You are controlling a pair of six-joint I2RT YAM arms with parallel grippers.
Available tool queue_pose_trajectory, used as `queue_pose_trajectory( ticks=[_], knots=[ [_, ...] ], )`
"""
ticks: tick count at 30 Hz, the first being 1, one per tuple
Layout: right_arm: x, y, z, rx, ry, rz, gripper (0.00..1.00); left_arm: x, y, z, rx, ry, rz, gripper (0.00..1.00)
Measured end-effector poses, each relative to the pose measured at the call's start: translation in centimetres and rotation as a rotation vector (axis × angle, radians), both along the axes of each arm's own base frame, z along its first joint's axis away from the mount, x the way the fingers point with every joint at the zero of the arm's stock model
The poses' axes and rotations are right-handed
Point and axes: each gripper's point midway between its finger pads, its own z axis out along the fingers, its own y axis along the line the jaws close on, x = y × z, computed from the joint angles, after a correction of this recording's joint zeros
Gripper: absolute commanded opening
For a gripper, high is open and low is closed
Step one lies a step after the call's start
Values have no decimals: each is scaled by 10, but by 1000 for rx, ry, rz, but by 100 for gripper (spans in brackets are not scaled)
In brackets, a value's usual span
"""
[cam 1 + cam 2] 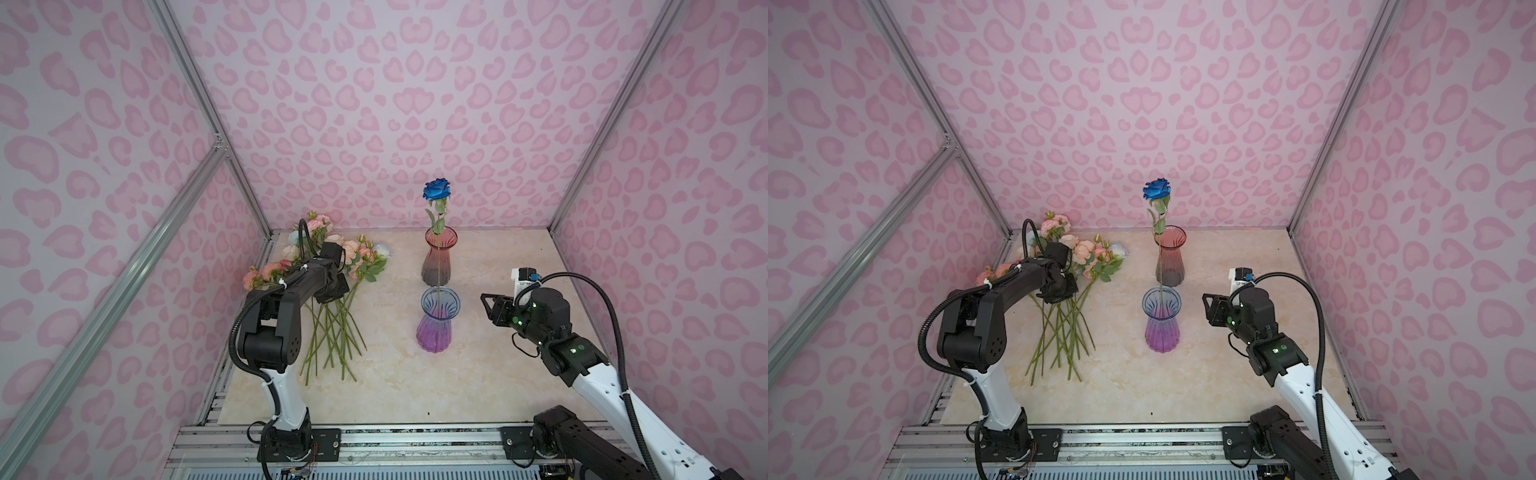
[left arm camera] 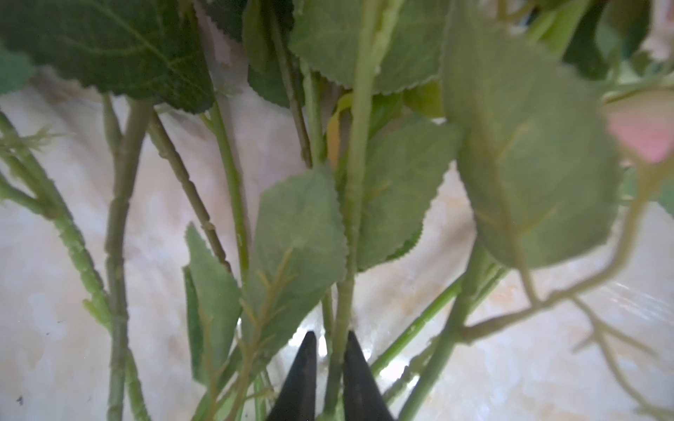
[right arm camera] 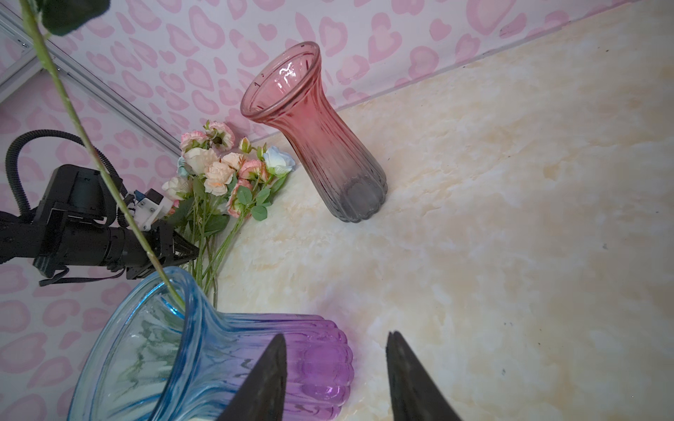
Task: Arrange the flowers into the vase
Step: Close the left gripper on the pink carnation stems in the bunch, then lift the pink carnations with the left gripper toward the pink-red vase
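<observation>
As left fingers (image 2: 299,382) pinch a stem (image 2: 343,310), flowers (image 1: 361,259) by wall (image 1: 124,249) — table (image 1: 415,386) open

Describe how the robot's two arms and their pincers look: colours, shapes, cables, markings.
Both the left arm and right arm have white lower links and black joint housings above. A black ribbed cable loops along each, fastened with white ties. Small green lights glow on the right arm's joints. The left pincer and right pincer each end in two black fingers tapering to points.

Marbled tabletop (image 1: 415,386), pink heart-print walls (image 1: 374,104), aluminium frame bars (image 1: 202,95), upright red-grey glass vase (image 1: 438,259).
</observation>
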Motion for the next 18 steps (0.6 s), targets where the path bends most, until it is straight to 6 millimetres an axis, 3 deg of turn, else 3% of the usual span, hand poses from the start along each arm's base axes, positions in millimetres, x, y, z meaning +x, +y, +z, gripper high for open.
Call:
queue_pose_trajectory(
  ticks=[3, 10, 18],
  knots=[
    [0, 0, 1, 1, -2, 1, 46, -7, -2, 6, 0, -8, -19, 4],
    [-1, 0, 3, 4, -8, 1, 46, -8, -11, 49, -35, -105, -48, 4],
    [-1, 1, 5, 10, -17, 6, 46, -21, -14, 117, -67, -250, -88, 4]
  ],
)
